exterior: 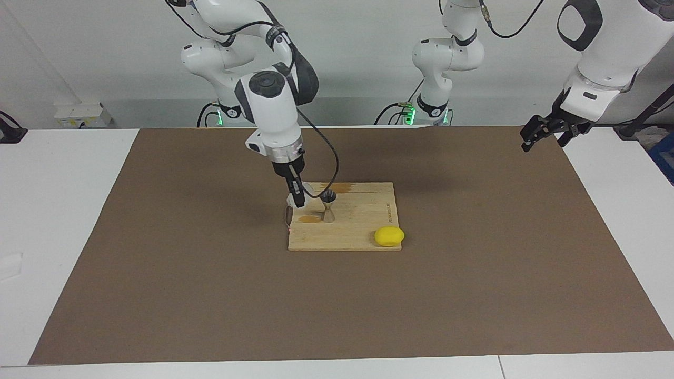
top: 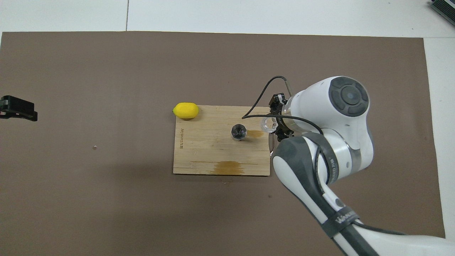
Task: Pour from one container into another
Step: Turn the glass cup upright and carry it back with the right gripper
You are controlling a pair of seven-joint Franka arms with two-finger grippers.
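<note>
The small clear cup (exterior: 309,203) is held in my right gripper (exterior: 298,202), which is shut on it over the edge of the wooden board (exterior: 363,223) toward the right arm's end. The cup looks tilted toward the metal hourglass jigger (exterior: 328,208), which stands upright on the board right beside it. In the overhead view the cup (top: 268,124) shows at the right gripper (top: 279,124), a short way from the jigger (top: 238,132). My left gripper (exterior: 545,140) hangs open and empty in the air over the mat's edge at the left arm's end, and waits there (top: 17,108).
A yellow lemon (exterior: 389,236) lies at the board's corner farther from the robots, toward the left arm's end (top: 185,110). Brownish wet stains mark the board (top: 227,167) near the edge nearer the robots and beside the jigger. A brown mat (exterior: 474,295) covers the table.
</note>
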